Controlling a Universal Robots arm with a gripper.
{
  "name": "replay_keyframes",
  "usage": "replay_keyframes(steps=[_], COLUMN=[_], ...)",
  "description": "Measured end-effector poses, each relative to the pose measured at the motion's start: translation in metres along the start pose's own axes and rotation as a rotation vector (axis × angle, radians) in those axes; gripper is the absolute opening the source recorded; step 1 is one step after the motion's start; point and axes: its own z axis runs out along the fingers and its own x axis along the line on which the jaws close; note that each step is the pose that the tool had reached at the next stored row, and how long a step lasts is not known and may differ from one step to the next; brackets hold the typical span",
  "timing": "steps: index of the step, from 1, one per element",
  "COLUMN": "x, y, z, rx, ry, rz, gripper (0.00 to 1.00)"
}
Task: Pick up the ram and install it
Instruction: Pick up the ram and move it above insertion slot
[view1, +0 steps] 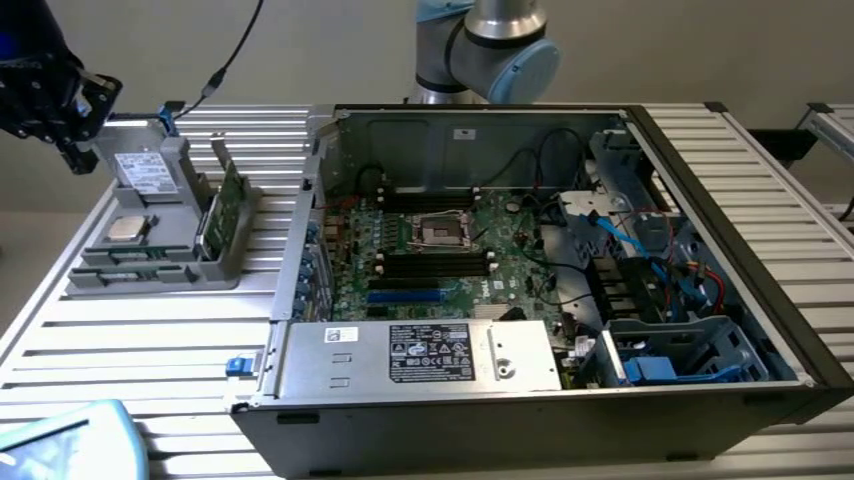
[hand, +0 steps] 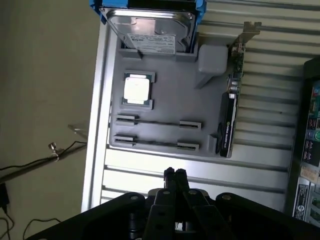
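Observation:
My gripper hangs at the exterior view's far left, above the near end of the grey tray. In the wrist view its fingertips are pressed together with nothing between them, over the slatted table just off the tray. Two thin dark strips run between small holders in the tray's narrow slots. They look like the ram seen edge-on, but I cannot tell for sure. The open computer case lies at the exterior view's right, with black memory slots on its motherboard.
The tray also carries a hard drive, a square silver processor chip and an upright green card. Inside the case are a silver power supply and loose cables. A light blue object lies at the table's near corner.

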Motion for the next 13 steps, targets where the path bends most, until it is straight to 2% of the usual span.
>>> replay_keyframes(steps=[13], x=[0.0], y=[0.0], z=[0.0001], rx=[0.0119], ry=[0.0094], rz=[-0.236], gripper=[0.11])
